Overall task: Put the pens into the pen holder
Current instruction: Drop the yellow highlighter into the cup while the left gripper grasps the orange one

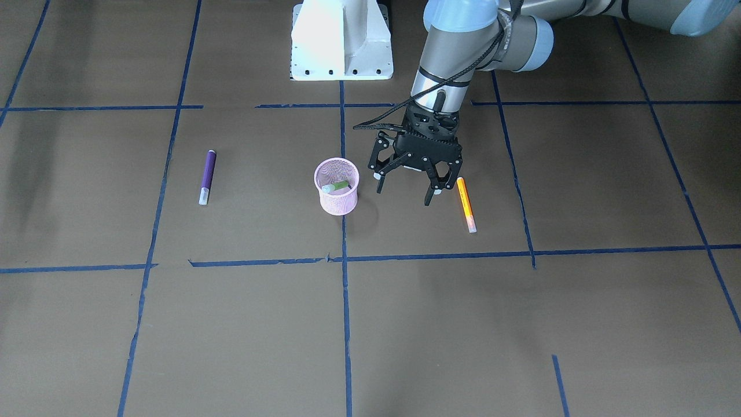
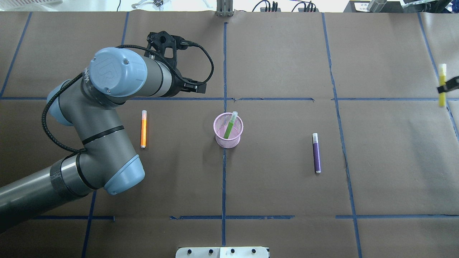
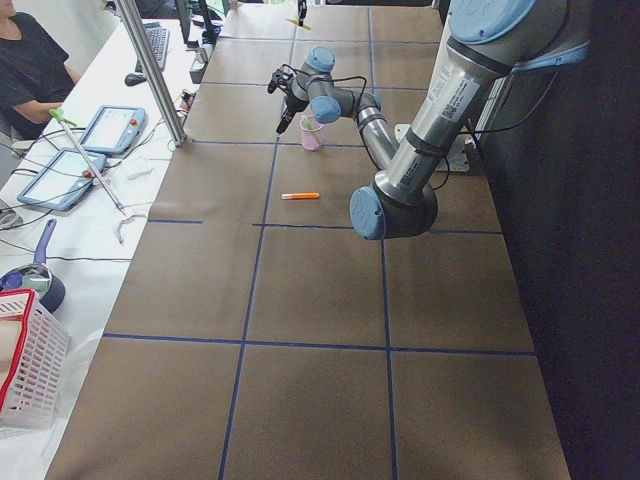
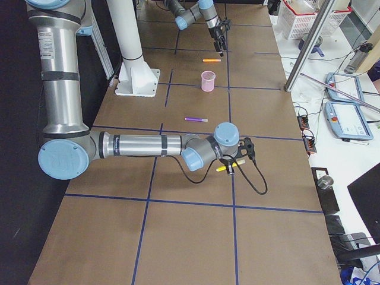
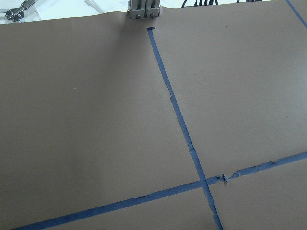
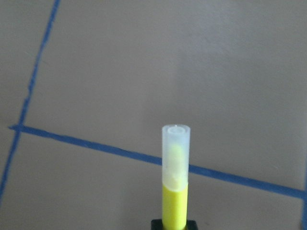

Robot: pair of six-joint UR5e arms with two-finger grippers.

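One light, stiff orange pen (image 1: 466, 204), at three o'clock of the spread left gripper (image 1: 405, 194) front-on, likely suits a mid-barrel pinch.

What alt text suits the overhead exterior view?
Pink wire-mesh cup at centre holds a leaning green pen; orange pen lies left, purple pen right. Grey left arm enters left; yellow pen gripped at right edge.

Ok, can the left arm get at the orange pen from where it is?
Probably yes. The left pincer is open well above the table, some way off from the orange pen, which lies flat by itself. The pen holder stands apart on the pincer's other side, so nothing seems to block the way.
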